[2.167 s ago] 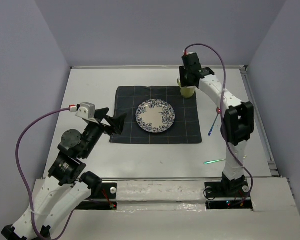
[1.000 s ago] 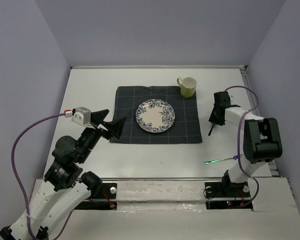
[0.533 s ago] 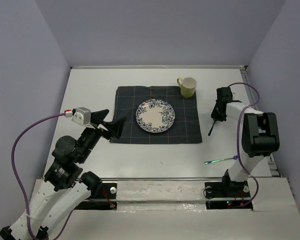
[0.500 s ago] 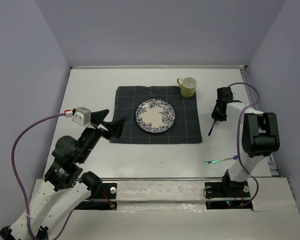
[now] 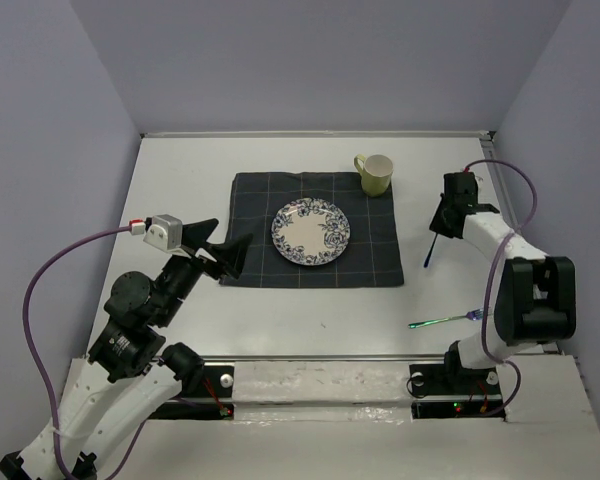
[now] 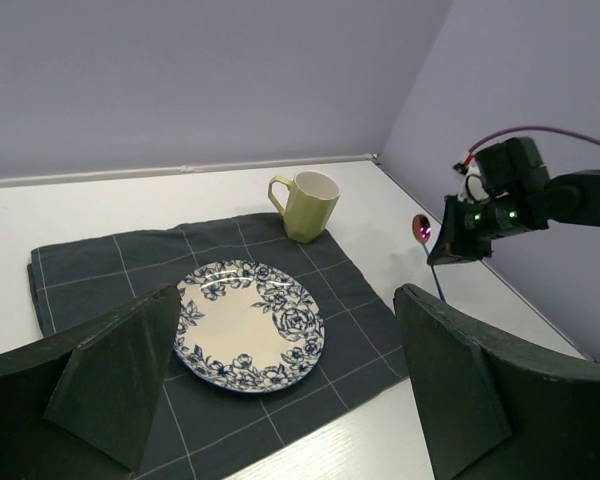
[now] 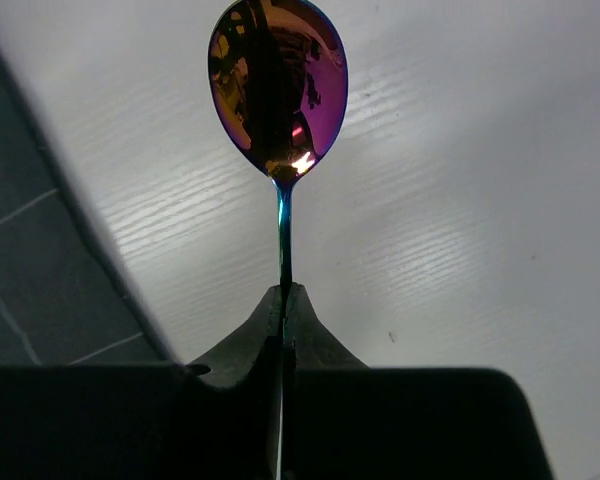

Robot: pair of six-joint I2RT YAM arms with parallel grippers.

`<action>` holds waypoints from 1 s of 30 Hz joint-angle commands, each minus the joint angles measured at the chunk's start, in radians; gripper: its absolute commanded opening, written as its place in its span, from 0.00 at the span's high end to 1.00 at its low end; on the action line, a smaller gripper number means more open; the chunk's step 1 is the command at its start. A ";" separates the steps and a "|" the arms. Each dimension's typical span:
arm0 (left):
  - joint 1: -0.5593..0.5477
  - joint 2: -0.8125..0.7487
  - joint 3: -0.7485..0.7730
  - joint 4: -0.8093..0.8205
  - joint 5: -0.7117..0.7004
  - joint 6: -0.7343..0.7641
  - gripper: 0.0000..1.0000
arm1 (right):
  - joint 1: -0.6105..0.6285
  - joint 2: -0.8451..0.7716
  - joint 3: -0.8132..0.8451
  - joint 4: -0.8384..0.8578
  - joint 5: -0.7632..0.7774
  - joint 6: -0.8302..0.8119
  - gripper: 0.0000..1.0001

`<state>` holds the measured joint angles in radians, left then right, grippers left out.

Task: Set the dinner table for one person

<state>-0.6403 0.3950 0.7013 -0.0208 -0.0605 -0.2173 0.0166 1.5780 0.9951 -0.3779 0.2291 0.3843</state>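
Observation:
A blue-flowered plate [image 5: 311,231] lies on the dark checked placemat [image 5: 255,260] on the white dinner table [image 5: 180,190]. A pale green mug [image 5: 376,174] stands at the mat's far right corner. My right gripper [image 5: 439,221] is shut on the handle of an iridescent spoon [image 7: 278,85], its bowl pointing away in the right wrist view; its blue handle [image 5: 431,249] hangs over the table right of the mat. My left gripper [image 5: 230,254] is open and empty at the mat's near left corner, facing the plate [image 6: 250,325].
A second iridescent utensil [image 5: 438,320] with a green shaft lies on the table at the near right, by the right arm's base. A rail [image 5: 515,235] runs along the table's right edge. Purple walls close in the back and sides.
My right arm left the mug on the mat's corner, came down to the spoon right of the mat, closed on it and carried it slightly right. The left arm pulled back slightly, then held still.

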 commanded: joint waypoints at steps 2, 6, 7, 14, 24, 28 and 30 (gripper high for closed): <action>-0.004 0.007 0.004 0.028 0.004 0.022 0.01 | 0.140 -0.151 -0.007 -0.019 0.038 0.004 1.00; -0.001 0.018 0.004 0.030 0.005 0.021 0.01 | 0.345 -0.148 -0.004 -0.003 0.058 0.041 1.00; 0.001 0.018 0.004 0.030 0.007 0.021 0.01 | 0.412 -0.124 0.014 0.003 0.064 0.053 1.00; 0.004 0.024 0.004 0.030 0.008 0.021 0.01 | 0.491 0.022 0.131 0.020 0.033 0.054 1.00; 0.004 0.024 0.004 0.028 0.005 0.021 0.01 | 0.491 0.152 0.197 0.056 0.053 0.062 1.00; 0.004 0.022 0.004 0.030 0.005 0.021 0.01 | 0.491 0.204 0.217 0.062 0.087 0.073 1.00; 0.002 0.025 0.004 0.030 0.007 0.021 0.01 | 0.491 0.241 0.243 0.060 0.088 0.076 1.00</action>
<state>-0.6395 0.4149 0.7013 -0.0208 -0.0593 -0.2173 0.5102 1.7786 1.1740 -0.3641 0.2764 0.4416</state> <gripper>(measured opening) 0.990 0.027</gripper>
